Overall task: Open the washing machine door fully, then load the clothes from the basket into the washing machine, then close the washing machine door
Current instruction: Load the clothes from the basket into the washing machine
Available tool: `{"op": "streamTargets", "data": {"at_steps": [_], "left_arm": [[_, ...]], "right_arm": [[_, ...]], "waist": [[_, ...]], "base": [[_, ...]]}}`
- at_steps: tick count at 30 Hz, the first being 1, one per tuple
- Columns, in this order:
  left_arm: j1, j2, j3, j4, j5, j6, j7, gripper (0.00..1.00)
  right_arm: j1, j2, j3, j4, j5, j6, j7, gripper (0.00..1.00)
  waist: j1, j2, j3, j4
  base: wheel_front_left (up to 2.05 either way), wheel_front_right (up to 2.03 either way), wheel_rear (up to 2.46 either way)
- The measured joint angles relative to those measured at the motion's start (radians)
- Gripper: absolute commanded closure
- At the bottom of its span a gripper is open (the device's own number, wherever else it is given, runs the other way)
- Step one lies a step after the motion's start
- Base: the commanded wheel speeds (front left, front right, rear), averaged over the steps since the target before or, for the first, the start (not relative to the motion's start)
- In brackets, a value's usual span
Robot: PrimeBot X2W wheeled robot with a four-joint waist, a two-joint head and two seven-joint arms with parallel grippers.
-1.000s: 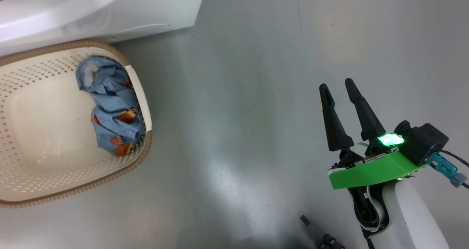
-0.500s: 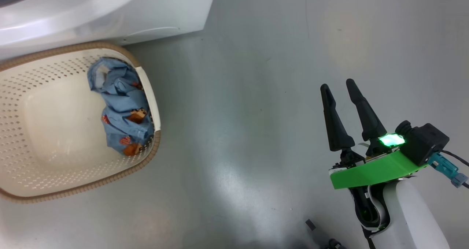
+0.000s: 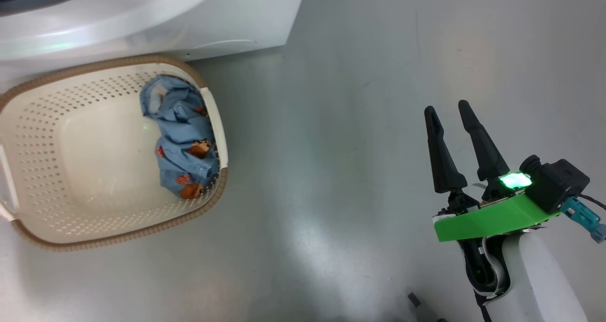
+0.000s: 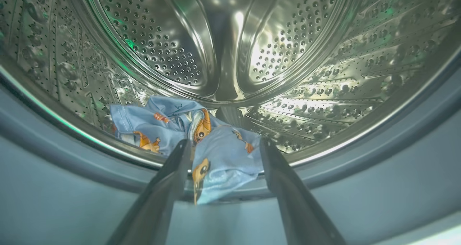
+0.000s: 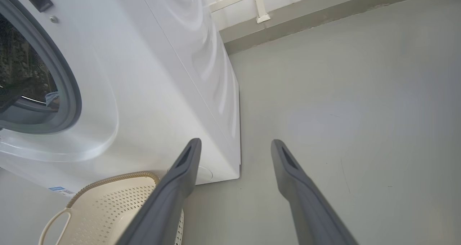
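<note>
The left gripper (image 4: 225, 142) stands at the mouth of the washing machine (image 5: 162, 75) with its two fingers spread wide, pinching nothing. Between the fingertips a light blue printed garment (image 4: 219, 162) lies crumpled over the grey rubber seal (image 4: 54, 165) and the front lip of the perforated steel drum (image 4: 162, 39). Whether the cloth touches the fingers cannot be told. The right gripper (image 3: 447, 106) also gapes wide and empty above the bare grey floor (image 3: 331, 123). Farther off, a second blue garment (image 3: 182, 142) is bunched against the right-hand end of the basket (image 3: 47, 123), which stands just in front of the machine.
</note>
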Motion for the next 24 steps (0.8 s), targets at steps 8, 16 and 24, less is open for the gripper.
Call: {"op": "streamTargets", "data": {"at_steps": [8, 16, 24], "left_arm": [[0.174, -0.038, 0.088, -0.134, 0.056, 0.000, 0.000, 0.00], [0.343, -0.083, 0.172, -0.269, 0.092, 0.000, 0.000, 0.00], [0.542, -0.130, 0.235, -0.359, 0.134, 0.000, 0.000, 0.00]], "right_arm": [[0.003, -0.001, -0.029, -0.002, -0.014, 0.000, 0.000, 0.00], [0.003, 0.000, -0.034, -0.002, -0.023, 0.000, 0.000, 0.00], [0.020, -0.001, -0.058, 0.007, -0.033, 0.000, 0.000, 0.00]], "waist": [[0.0000, 0.0000, -0.006, 0.033], [0.0000, 0.0000, -0.015, 0.056], [0.0000, 0.0000, -0.055, 0.071]], "base": [[0.00, 0.00, 0.00], [0.00, 0.00, 0.00], [0.00, 0.00, 0.00]]}}
